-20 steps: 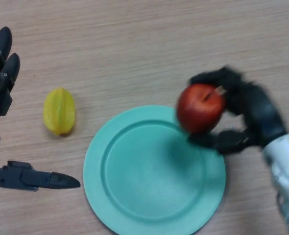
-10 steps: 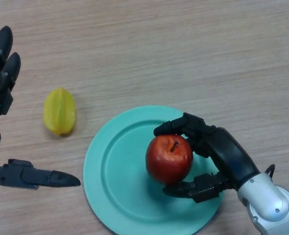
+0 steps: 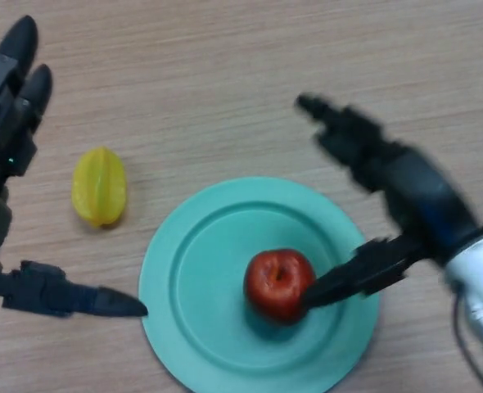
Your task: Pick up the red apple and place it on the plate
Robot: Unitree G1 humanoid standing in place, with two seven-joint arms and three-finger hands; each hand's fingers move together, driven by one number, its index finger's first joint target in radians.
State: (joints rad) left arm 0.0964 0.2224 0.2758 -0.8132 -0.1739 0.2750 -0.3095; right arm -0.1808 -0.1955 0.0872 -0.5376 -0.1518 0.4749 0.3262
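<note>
The red apple (image 3: 278, 283) sits on the teal plate (image 3: 200, 319), right of the plate's middle, stem dimple up. My right hand (image 3: 405, 192) is open beside it on the right, fingers spread straight toward the far side. Its thumb (image 3: 352, 277) reaches in low and ends at the apple's right side. Nothing is held. My left hand (image 3: 8, 155) shows at the left edge, open and idle, its thumb (image 3: 69, 296) lying just left of the plate.
A yellow starfruit (image 3: 99, 186) lies on the wooden table (image 3: 225, 90) left of the plate, between it and my left hand.
My right hand carried the apple over the plate, set it down and let go, then opened and drew back up and to the right. My left hand shifted slightly.
</note>
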